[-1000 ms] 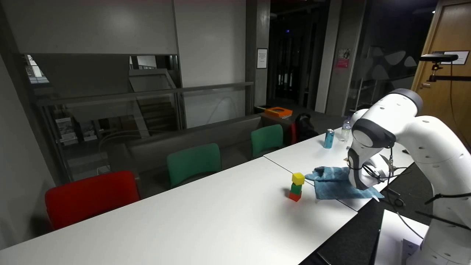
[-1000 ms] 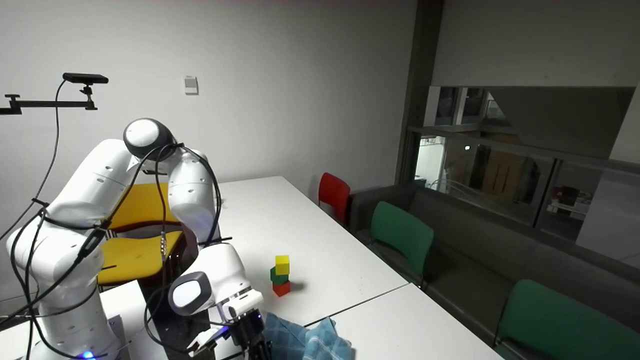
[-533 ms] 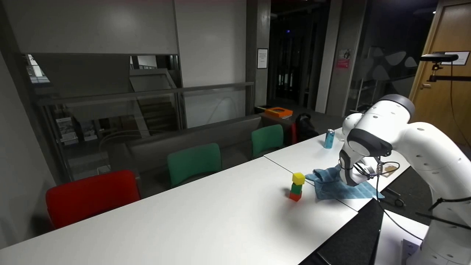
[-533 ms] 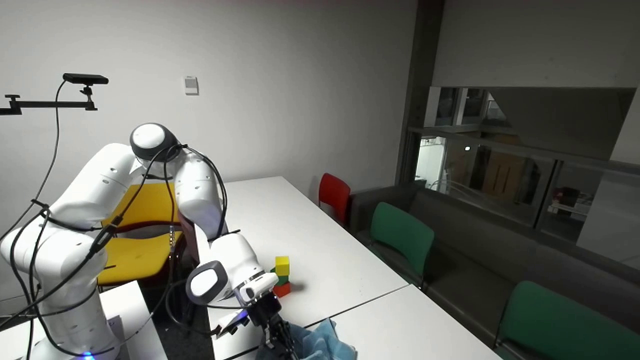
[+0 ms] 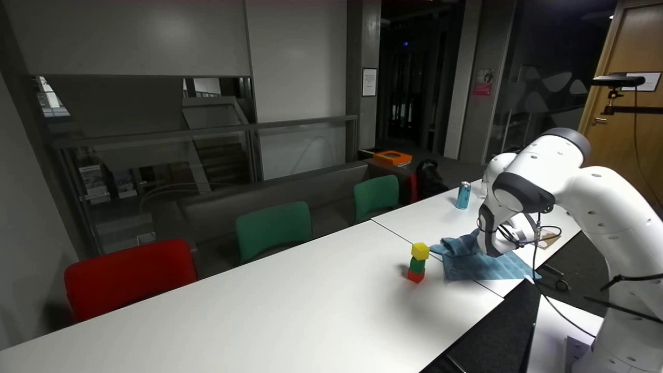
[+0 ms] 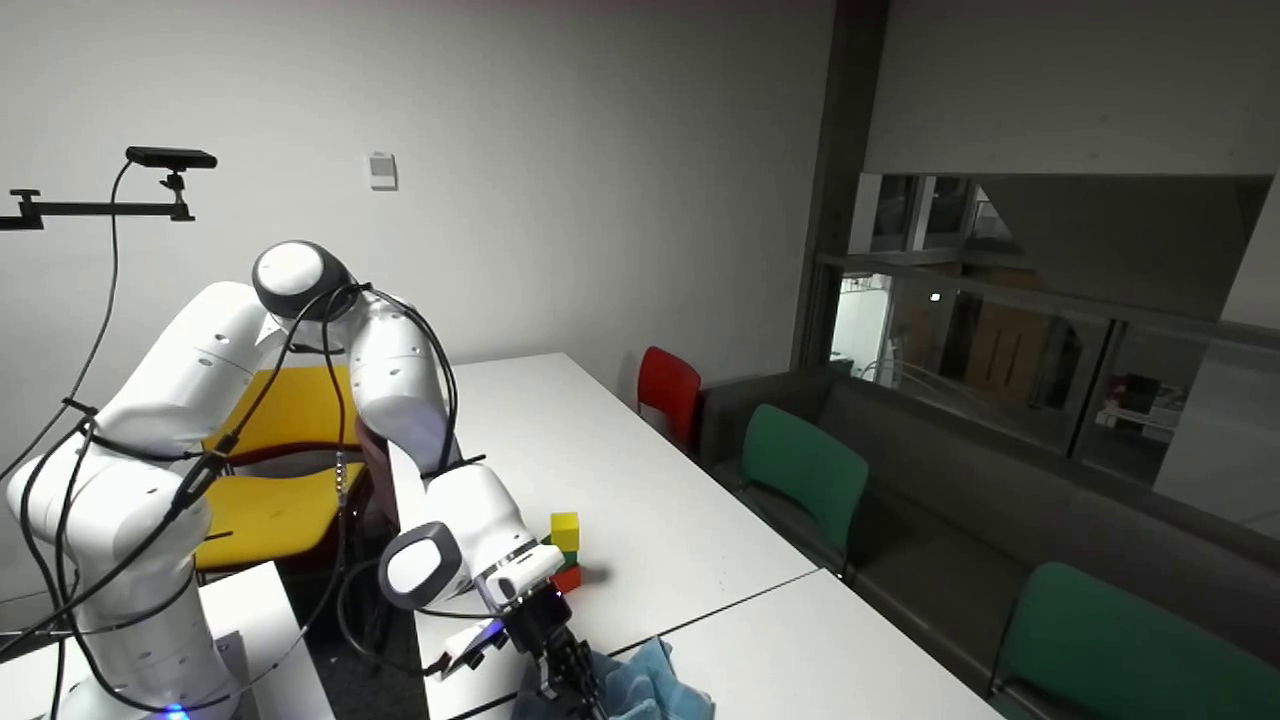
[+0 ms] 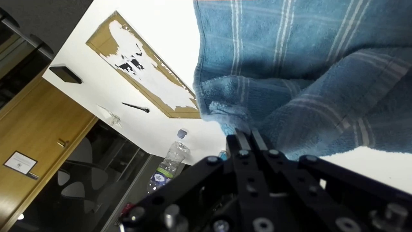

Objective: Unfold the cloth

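Gripper (image 7: 247, 131): narrow, apparently pinching the cloth (image 7: 302, 75); just shifted towards the cloth's rumpled part, probably drawing out the fold, not yet flat.

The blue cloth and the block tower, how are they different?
The cloth is blue with pale stripes; the block tower is yellow, green and red. The cloth lies rumpled; the tower stands up. The cloth spreads wide; the tower is narrow. Both rest on the white table.
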`<state>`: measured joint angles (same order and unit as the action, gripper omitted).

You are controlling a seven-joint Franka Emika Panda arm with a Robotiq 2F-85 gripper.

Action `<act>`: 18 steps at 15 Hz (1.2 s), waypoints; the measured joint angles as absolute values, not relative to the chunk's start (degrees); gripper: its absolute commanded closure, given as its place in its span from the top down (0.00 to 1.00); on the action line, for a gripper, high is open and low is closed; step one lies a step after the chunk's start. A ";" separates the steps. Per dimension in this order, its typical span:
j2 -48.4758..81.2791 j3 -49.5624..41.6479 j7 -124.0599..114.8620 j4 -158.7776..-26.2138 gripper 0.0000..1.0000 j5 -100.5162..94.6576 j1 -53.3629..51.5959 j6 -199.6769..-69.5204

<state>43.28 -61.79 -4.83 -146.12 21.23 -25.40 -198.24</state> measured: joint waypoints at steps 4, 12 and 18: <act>40.96 -61.68 -4.81 -143.62 0.01 20.31 -22.00 -198.24; 33.82 -58.49 -2.88 -136.57 0.01 13.09 -13.08 -198.24; 27.71 -50.30 0.19 -134.14 0.38 7.26 -3.38 -198.24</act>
<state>27.71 -50.30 0.19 -134.14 7.26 -3.38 -198.24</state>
